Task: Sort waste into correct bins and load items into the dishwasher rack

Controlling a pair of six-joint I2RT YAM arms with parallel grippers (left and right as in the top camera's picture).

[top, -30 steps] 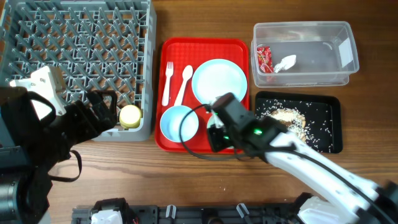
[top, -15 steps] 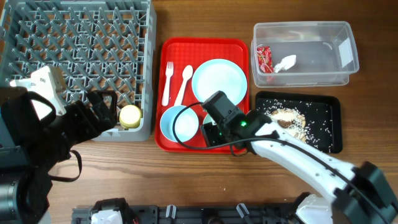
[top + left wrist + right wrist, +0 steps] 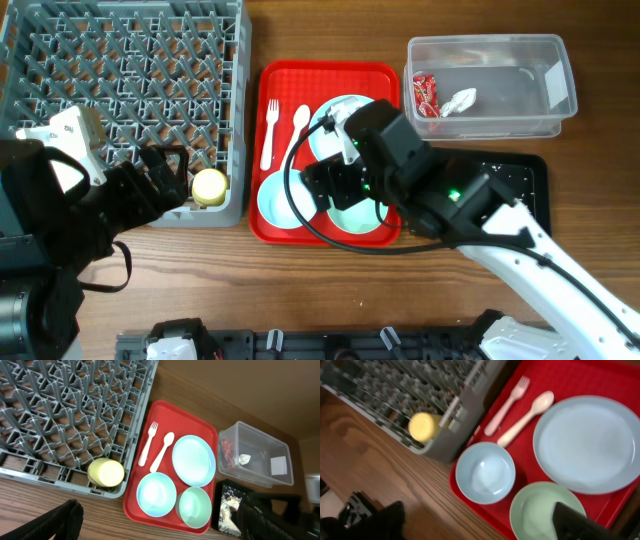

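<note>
My right gripper (image 3: 335,193) hangs open over the red tray's front, above a pale green-blue bowl (image 3: 540,510) that sits free beside the pale blue bowl (image 3: 485,472). The plate (image 3: 587,442), fork (image 3: 506,405) and spoon (image 3: 525,417) lie behind them. A yellow cup (image 3: 209,186) lies in the grey rack (image 3: 120,80) at its front right corner. My left gripper (image 3: 170,175) is open and empty at the rack's front edge. In the clear tub (image 3: 520,110) lie the red wrapper (image 3: 425,95) and white napkin (image 3: 460,100). Food scraps (image 3: 227,507) lie in the black tray (image 3: 528,180).
The red serving tray (image 3: 275,225) sits between the rack and the two bins. My right arm crosses over most of the black tray. Bare wooden table (image 3: 220,290) runs along the front.
My right gripper went from shut to open and moved back from the tray's front right corner toward the plate. The second bowl now shows uncovered on the tray. The left arm stayed still.
</note>
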